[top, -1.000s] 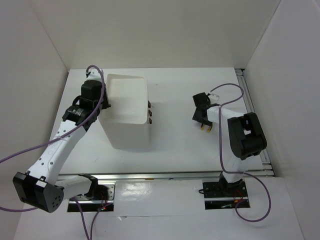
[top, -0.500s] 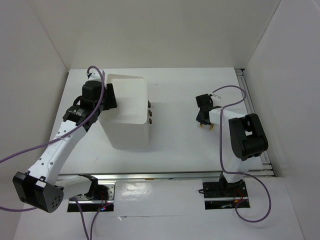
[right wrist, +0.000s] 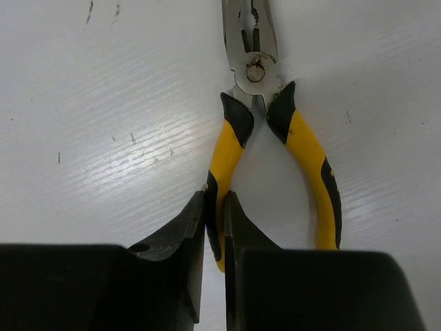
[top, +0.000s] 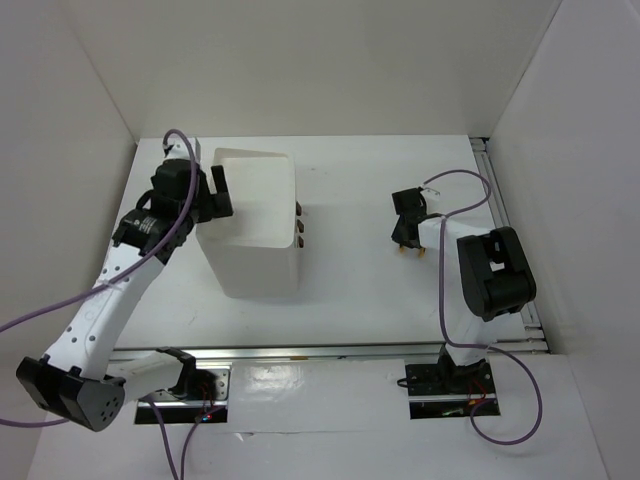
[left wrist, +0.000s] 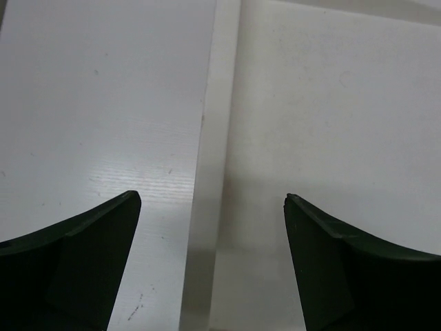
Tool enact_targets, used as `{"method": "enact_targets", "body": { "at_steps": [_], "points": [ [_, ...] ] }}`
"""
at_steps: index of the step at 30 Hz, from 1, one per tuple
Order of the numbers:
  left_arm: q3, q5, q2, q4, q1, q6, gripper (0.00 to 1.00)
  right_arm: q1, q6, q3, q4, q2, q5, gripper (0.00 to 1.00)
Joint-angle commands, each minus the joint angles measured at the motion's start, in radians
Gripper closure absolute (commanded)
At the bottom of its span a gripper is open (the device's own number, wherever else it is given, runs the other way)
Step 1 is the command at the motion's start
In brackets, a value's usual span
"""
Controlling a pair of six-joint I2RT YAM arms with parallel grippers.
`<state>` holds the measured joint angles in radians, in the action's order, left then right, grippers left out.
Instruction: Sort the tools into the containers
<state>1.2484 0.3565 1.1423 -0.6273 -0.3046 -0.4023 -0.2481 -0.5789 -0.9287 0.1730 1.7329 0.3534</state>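
Left gripper (left wrist: 212, 200), jaws spread, hangs over the white box's (top: 260, 268) left rim; well right of the box, right gripper (right wrist: 215, 210) pinches one handle of yellow pliers (right wrist: 303, 148).

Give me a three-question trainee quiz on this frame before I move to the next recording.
1. True or false: the left claw is shut on a wrench.
2. Which tool does the right claw pinch? A) yellow-handled pliers B) screwdriver C) wrench
3. Fill in: the pliers lie on the ____, to the right of the white box.
Key: 1 false, it is open and empty; 2 A; 3 table.
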Motion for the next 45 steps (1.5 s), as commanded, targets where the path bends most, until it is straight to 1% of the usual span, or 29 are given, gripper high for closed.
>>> {"method": "enact_targets", "body": {
  "at_steps": [1,7,10,11,13,14,16,18,21,24,25,27,28,30,31,33,35,36,37,38,41,45],
  "points": [
    [0.097,0.074,-0.049,-0.014,-0.004,-0.015,0.0,0.004,0.01,0.053,0.014,0.06,-0.057,1.0],
    [0.175,0.084,-0.049,-0.014,-0.004,-0.015,0.0,0.004,0.037,0.053,-0.016,0.079,-0.079,1.0],
    [0.198,0.042,-0.107,-0.014,-0.004,-0.041,0.0,0.004,0.048,0.065,-0.038,0.016,-0.091,1.0],
    [0.207,0.033,-0.13,-0.014,-0.004,-0.041,0.0,0.004,0.077,0.065,-0.038,-0.036,-0.1,1.0],
    [0.216,0.022,-0.211,-0.026,-0.004,-0.066,0.0,-0.023,0.091,0.013,-0.029,-0.088,-0.097,1.0],
    [0.217,0.006,-0.239,-0.026,-0.004,-0.066,0.0,-0.034,0.102,-0.013,-0.009,-0.14,-0.097,1.0],
    [0.217,0.006,-0.289,-0.043,-0.004,-0.084,0.0,-0.054,0.111,-0.096,0.011,-0.185,-0.125,1.0],
    [0.204,0.041,-0.357,-0.066,-0.004,-0.096,0.0,-0.078,0.111,-0.175,0.029,-0.24,-0.158,1.0],
    [0.189,0.09,-0.435,-0.086,-0.004,-0.107,0.0,-0.111,0.1,-0.232,0.029,-0.292,-0.194,1.0],
    [0.164,0.111,-0.467,-0.098,-0.004,-0.107,0.0,-0.178,0.077,-0.315,0.039,-0.337,-0.234,1.0],
    [0.152,0.111,-0.476,-0.11,-0.004,-0.107,0.0,-0.218,0.077,-0.35,0.039,-0.337,-0.254,1.0],
    [0.142,0.111,-0.477,-0.121,-0.004,-0.107,0.0,-0.259,0.064,-0.363,-0.022,-0.348,-0.304,1.0],
    [0.126,0.12,-0.477,-0.121,-0.004,-0.107,0.0,-0.298,0.05,-0.39,-0.035,-0.358,-0.361,1.0],
    [0.112,0.121,-0.487,-0.121,-0.004,-0.107,0.0,-0.341,0.05,-0.429,-0.035,-0.345,-0.416,1.0],
    [0.099,0.121,-0.496,-0.121,-0.004,-0.107,0.0,-0.388,0.05,-0.471,-0.023,-0.319,-0.45,1.0],
    [0.086,0.121,-0.497,-0.121,-0.004,-0.107,0.0,-0.439,0.059,-0.496,-0.023,-0.299,-0.473,1.0],
    [0.076,0.107,-0.497,-0.121,-0.004,-0.107,0.0,-0.509,0.059,-0.528,-0.047,-0.27,-0.473,1.0],
    [0.075,0.096,-0.497,-0.121,-0.004,-0.116,0.0,-0.543,0.059,-0.573,-0.047,-0.236,-0.473,1.0],
    [0.065,0.087,-0.497,-0.121,-0.004,-0.116,0.0,-0.543,0.059,-0.573,-0.047,-0.216,-0.473,1.0],
    [0.065,0.087,-0.497,-0.121,-0.004,-0.116,0.0,-0.575,0.071,-0.631,-0.032,-0.194,-0.473,1.0],
    [0.054,0.078,-0.497,-0.121,-0.004,-0.116,0.0,-0.646,0.094,-0.735,0.017,-0.124,-0.42,1.0],
    [0.045,0.087,-0.509,-0.121,-0.004,-0.116,0.0,-0.691,0.105,-0.815,0.039,-0.049,-0.409,1.0]
  ]
}}
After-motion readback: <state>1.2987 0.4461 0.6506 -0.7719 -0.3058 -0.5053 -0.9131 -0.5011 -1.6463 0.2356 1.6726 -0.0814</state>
